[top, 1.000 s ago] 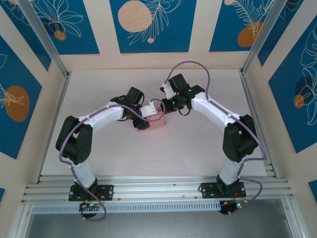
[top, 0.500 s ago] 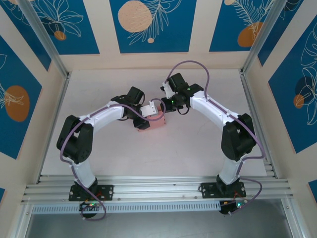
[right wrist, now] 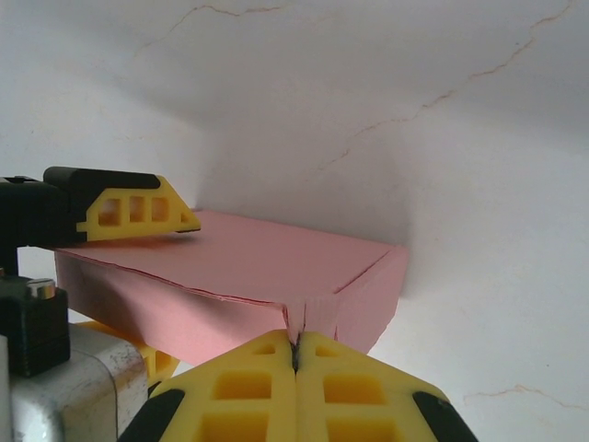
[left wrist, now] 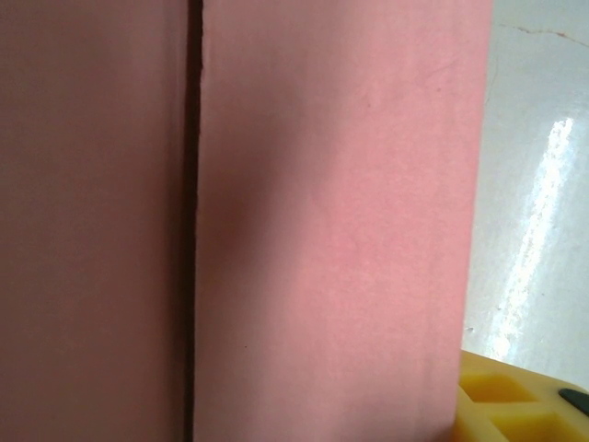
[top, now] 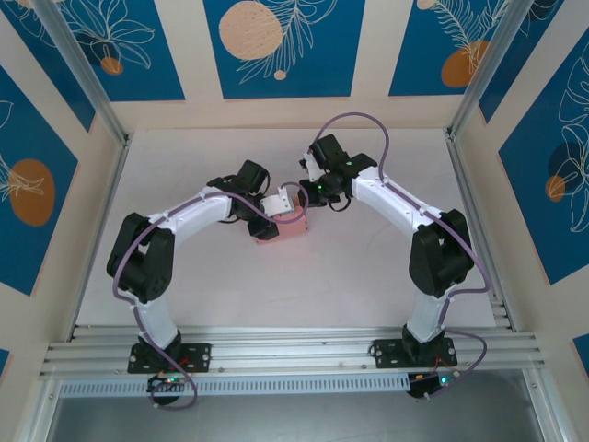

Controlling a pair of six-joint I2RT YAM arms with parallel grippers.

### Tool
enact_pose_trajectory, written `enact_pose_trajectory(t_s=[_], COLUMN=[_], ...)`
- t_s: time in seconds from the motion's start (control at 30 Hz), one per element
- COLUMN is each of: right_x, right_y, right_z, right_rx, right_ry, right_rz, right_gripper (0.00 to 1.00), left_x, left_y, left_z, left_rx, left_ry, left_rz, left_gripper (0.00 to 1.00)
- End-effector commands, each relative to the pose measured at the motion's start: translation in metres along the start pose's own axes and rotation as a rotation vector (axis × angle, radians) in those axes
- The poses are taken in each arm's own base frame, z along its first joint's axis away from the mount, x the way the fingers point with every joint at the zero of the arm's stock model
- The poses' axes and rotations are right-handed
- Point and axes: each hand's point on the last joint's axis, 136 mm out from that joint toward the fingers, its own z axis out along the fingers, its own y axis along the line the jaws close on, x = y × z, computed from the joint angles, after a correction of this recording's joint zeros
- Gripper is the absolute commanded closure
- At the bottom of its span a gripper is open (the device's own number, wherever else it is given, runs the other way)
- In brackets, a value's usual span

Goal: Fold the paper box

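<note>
Paper box (top: 283,228) sits mid-frame in the top view, slightly left of centre, already closed up into a flat rectangular block between the two wrists. Left jaws are clamped on it across its thickness. In the right wrist view one yellow finger (right wrist: 138,210) lies flat on the top face at the left edge of frame, and the other (right wrist: 147,354) shows under the box at lower left. Reads as a fixture grip: it keeps the body square and stops it sliding while the other arm works the end. Right jaws are fully closed, fingertips (right wrist: 258,364) pressed together at bottom centre. They're nosed right up to the near corner of the box, where a short vertical slit (right wrist: 296,318) shows in the card. Closed like that they act as a blunt poker, my guess for pushing a tab or end flap home. Can't tell if a sliver of card is nipped between the tips. Left wrist view has the pink card close against the lens, with a dark vertical seam (left wrist: 193,230) left of centre where two panels meet. It's not quite flush, so that joint likely wants pressing. A strip of white counter (left wrist: 534,184) runs down the right side. Can't tell whether the box rests on the counter or hangs just off it; the finger underneath suggests lifted. Looks near done, final tuck remaining.
</note>
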Motion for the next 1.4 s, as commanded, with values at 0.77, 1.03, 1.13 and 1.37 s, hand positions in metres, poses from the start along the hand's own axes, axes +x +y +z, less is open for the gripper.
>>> enact_pose_trajectory(t_s=[0.77, 1.03, 1.13, 1.37], right_x=[0.021, 0.012, 0.008, 0.003], right_y=[-0.020, -0.016, -0.006, 0.003], right_z=[0.012, 0.003, 0.002, 0.000], right_rx=[0.109, 0.098, 0.050, -0.022], right_ry=[-0.005, -0.042, -0.044, -0.024], right_rz=[-0.006, -0.001, 0.009, 0.058], right_gripper=[0.85, 0.92, 0.92, 0.92], left_x=[0.012, 0.015, 0.016, 0.016], left_y=[0.000, -0.001, -0.001, -0.002], left_z=[0.013, 0.013, 0.014, 0.016], left_rx=[0.011, 0.013, 0.015, 0.022], left_ry=[0.058, 0.068, 0.070, 0.072], left_rz=[-0.037, -0.039, -0.041, -0.039], left_gripper=[0.47, 0.47, 0.47, 0.47])
